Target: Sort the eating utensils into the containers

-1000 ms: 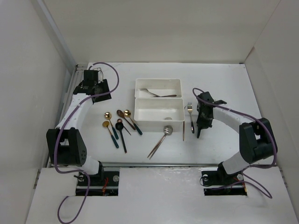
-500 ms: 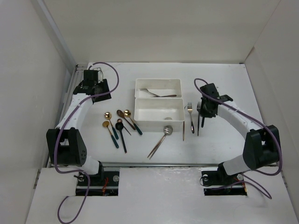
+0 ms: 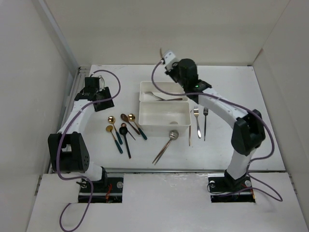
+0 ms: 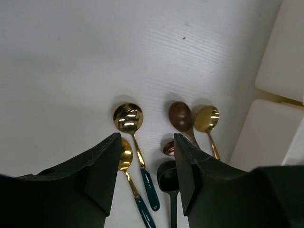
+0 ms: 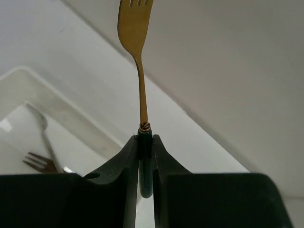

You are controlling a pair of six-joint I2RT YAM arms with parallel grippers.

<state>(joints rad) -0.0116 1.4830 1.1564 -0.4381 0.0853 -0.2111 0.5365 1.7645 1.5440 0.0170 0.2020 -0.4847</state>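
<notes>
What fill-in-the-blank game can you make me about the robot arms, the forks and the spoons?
1. The right gripper pinches a gold fork by its dark ____ handle.
2. The left gripper, above the spoons, has its jaws ____.
3. The far tray and the near tray are both coloured ____.

Missing words: green; open; white.
</notes>
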